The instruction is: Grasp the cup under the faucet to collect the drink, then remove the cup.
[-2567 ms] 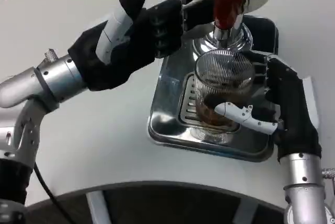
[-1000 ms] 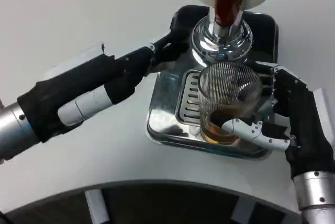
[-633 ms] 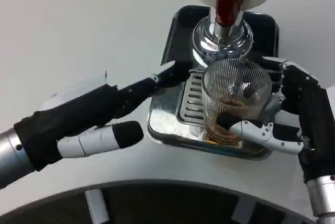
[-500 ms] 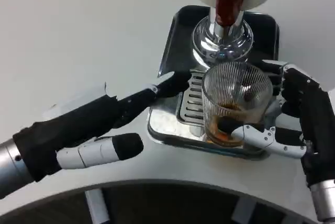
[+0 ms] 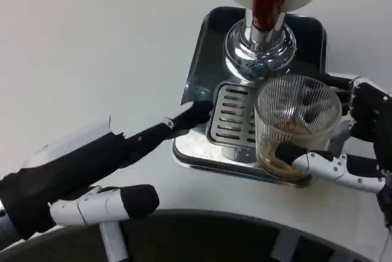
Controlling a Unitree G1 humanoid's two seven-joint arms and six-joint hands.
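The right hand (image 5: 358,145) holds the ribbed glass cup (image 5: 296,128) with brown drink, at the right front edge of the shiny drip tray (image 5: 202,90). The left hand (image 5: 92,167) lies open, fingertips near the tray's front left corner.

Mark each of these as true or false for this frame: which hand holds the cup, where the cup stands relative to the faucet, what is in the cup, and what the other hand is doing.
1. The right hand grips the ribbed glass cup. True.
2. The cup stands directly under the faucet with the red handle. False: it sits off to the picture's right of the faucet, at the edge of the metal drip tray.
3. The cup is empty. False: a brown drink shows in its bottom.
4. The left hand holds nothing, its fingers reaching toward the tray's near left edge. True.
5. The slotted grate is covered by the cup. False: the grate lies bare, left of the cup.
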